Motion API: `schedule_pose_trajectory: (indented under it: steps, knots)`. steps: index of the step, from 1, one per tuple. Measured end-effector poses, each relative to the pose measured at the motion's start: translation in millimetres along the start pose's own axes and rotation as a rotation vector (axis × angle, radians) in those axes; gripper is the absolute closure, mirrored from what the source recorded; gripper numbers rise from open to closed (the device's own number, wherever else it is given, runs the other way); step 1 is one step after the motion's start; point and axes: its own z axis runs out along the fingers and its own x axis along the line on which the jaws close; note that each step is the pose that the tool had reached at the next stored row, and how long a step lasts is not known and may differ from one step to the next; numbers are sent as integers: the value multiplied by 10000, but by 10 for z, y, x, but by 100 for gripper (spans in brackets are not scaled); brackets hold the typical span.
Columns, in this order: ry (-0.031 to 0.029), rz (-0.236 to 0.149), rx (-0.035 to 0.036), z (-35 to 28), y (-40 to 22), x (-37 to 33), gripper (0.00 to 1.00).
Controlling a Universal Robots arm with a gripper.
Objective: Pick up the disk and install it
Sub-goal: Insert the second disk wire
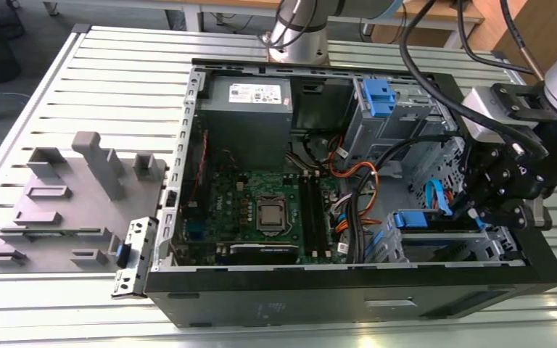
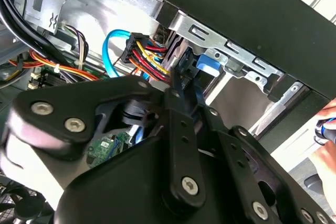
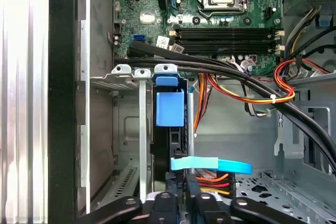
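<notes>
The disk (image 3: 164,145) stands on edge in a slot of the metal drive cage (image 3: 123,77), inside the open computer case (image 1: 356,290). Its blue plastic tab (image 3: 170,107) sits at the cage rim. In the exterior view the blue tab (image 1: 420,219) lies in the cage at the case's right end. My gripper (image 3: 182,169) hangs just behind the disk's end with its black fingers drawn together, and I cannot tell whether they touch it. The gripper (image 1: 475,212) is at the top of the drive cage on the exterior view's right. Its fingers (image 2: 181,77) meet near the blue tab (image 2: 207,64).
A light blue flat cable (image 3: 210,165) and bundles of red, yellow and black wires (image 3: 252,93) cross close to the gripper. The motherboard (image 1: 259,210) and a grey power supply box (image 1: 249,109) fill the case. A grey fixture with a tall post (image 1: 99,163) sits on the slatted table. A hand (image 2: 328,127) shows outside the case.
</notes>
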Motion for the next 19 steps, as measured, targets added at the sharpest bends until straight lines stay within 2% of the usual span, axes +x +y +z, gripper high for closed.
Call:
schedule_pose_trajectory:
  steps: [1, 4, 7, 19]
  knots:
    - [2, 0, 1, -1, 0, 0, 76]
    - [14, 0, 1, -7, 0, 1, 76]
    - [11, 1, 1, -44, 1, 0, 76]
    - [13, 0, 1, -356, 11, 0, 76]
